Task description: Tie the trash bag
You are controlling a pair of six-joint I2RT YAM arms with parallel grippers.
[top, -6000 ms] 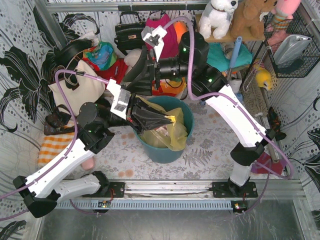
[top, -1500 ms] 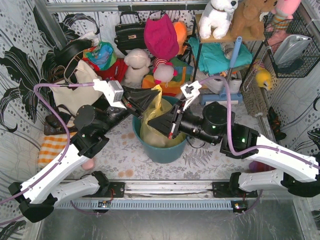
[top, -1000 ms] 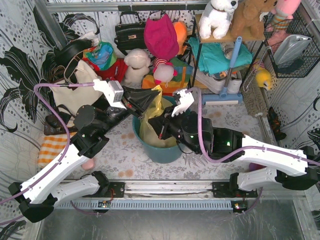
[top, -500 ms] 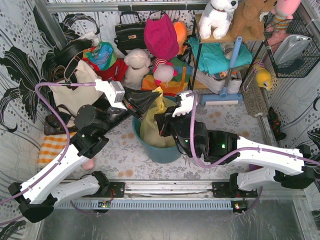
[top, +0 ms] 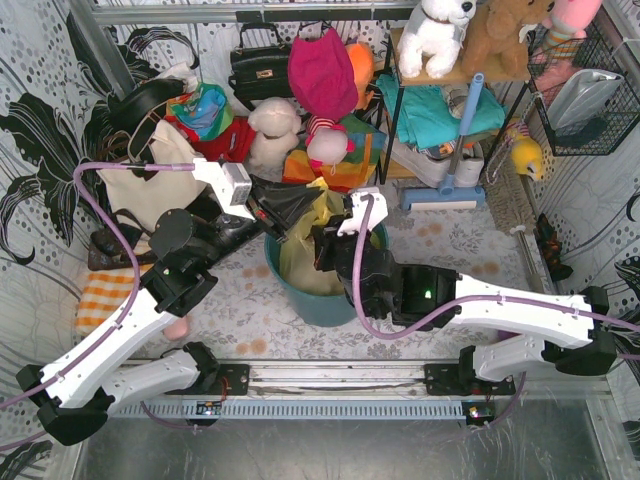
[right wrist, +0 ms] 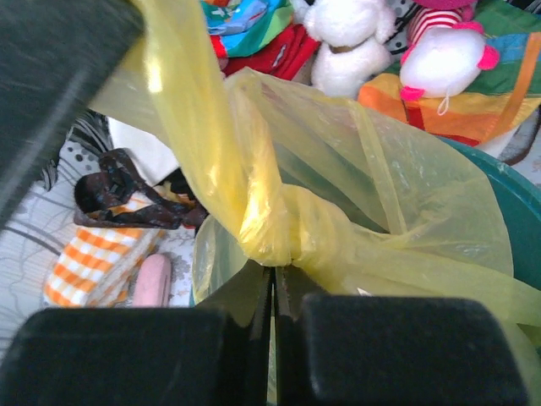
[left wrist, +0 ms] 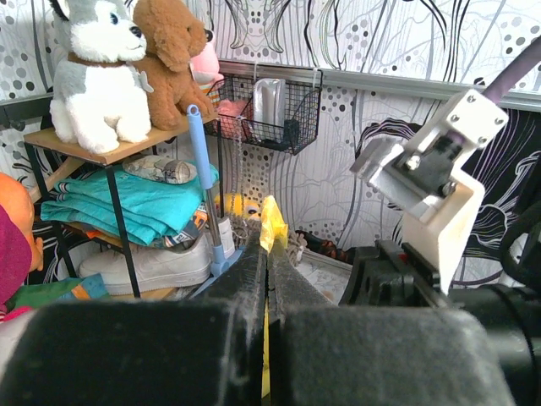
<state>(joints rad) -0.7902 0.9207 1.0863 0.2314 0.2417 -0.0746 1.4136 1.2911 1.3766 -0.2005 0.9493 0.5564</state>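
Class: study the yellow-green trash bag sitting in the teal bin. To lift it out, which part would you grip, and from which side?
Grip the trash bag at its gathered neck by the knot, probably from above. There the thin film is bunched into one firm rope rising over the bin; the walls lower down are loose and crinkly.

— Where does the top view sit?
— High above and behind the arm bases (top: 330, 380), looking down and forward, far enough back to take in the whole teal bin (top: 300, 305).
— The left wrist?
— Tight behind the left fingers (left wrist: 241, 292), facing level along them. The husky plush (left wrist: 97, 72) sits beyond and left of the tips, and the top view shares it.
— The right wrist?
— Close behind the right fingers (right wrist: 380, 347), with the trash bag (right wrist: 279, 220) just past their tips. The bin's rim lies to their right, also seen from above.
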